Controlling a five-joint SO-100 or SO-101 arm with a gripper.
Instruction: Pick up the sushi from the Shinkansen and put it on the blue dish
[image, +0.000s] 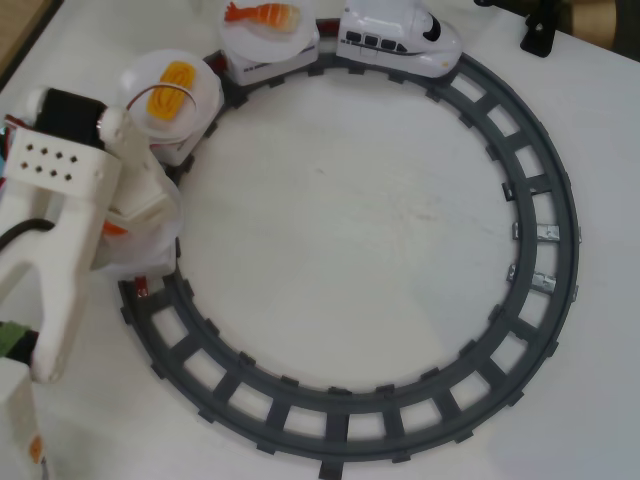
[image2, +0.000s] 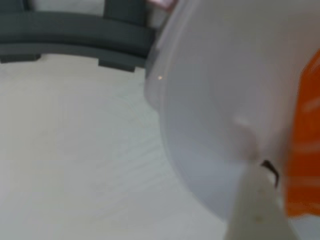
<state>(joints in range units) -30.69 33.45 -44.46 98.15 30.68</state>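
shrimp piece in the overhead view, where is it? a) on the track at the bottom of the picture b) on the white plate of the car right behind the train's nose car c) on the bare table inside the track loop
b: the shrimp piece lies on a white plate atop the car coupled right behind the Shinkansen, at the top of the track.

Bright, even light; wrist view v. blurry.

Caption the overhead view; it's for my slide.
Arm's gripper lowered over the train's last plate, behind egg and shrimp cars.
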